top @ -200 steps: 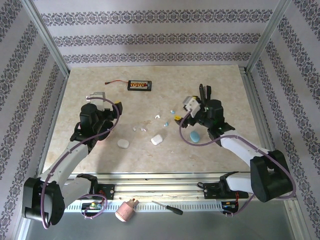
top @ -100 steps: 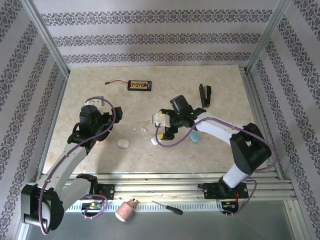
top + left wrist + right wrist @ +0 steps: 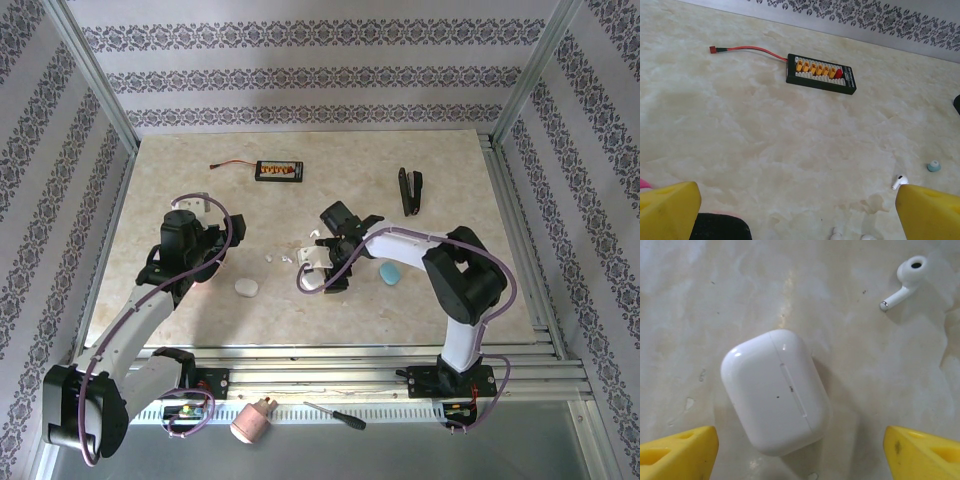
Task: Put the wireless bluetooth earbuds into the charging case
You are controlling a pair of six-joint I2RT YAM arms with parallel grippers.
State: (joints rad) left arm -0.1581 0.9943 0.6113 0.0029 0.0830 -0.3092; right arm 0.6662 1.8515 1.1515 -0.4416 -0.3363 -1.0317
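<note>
On the marble-patterned table (image 3: 360,320), as seen from above, nothing is found inserted yet. Two white earbuds (image 3: 278,258) are left loose near the middle, with a white pebble case (image 3: 246,287) nearer the arms on their left and a blue case (image 3: 389,272) off to their right. The right gripper (image 3: 322,268) is stretched across towards the centre and held low between the two cases. The left gripper (image 3: 225,225) is held apart, over bare table. The spread of the jaws cannot be judged from this height.

In the left wrist view, yellow fingertips (image 3: 667,207) are seen at the two lower corners, set wide apart with nothing held between them. A stemmed earbud (image 3: 899,181) and a pale blue piece (image 3: 934,166) are seen lying loose, and a black connector board (image 3: 821,74) lies well beyond.

In the right wrist view, a closed white case (image 3: 775,390) lies flat between and just ahead of widely parted fingertips, gripped by neither. A lone earbud (image 3: 904,282) lies near it, apart.

The task is judged barely begun: a case has to be opened, and each earbud picked up and seated.
</note>
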